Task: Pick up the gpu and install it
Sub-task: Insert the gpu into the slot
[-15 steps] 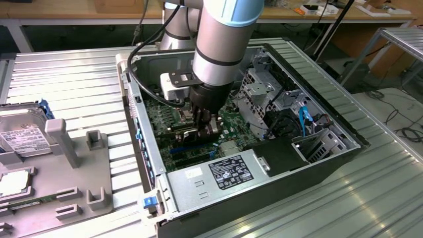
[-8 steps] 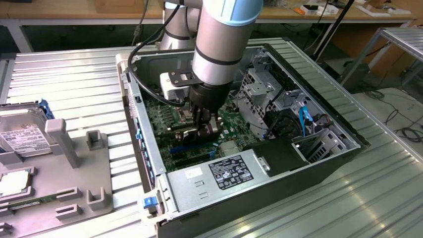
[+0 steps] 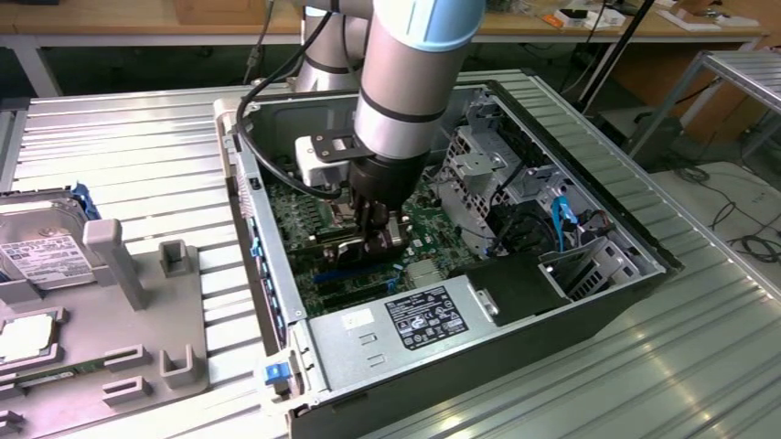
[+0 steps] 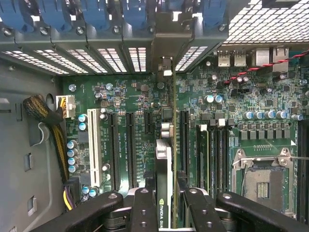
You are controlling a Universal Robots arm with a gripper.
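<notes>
as hand [image 4: 166, 193] straddles gpu [image 4: 164, 164] (edge-on), mobo [image 4: 125, 96] shows.

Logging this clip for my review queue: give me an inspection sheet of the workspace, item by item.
Surface: ribbed metal table, open case lying on it.
Job's things: gpu edge-on over the motherboard slots; seating cannot be told.
Clutter: hard drive on a grey fixture at the exterior view's left.
Grippers: pincer part-open around the gpu, inside the case.
Cables: black cable along the arm; blue cable in the case; yellow-black wires by the motherboard.
Surroundings: wooden bench behind; loose cables on the floor.
</notes>
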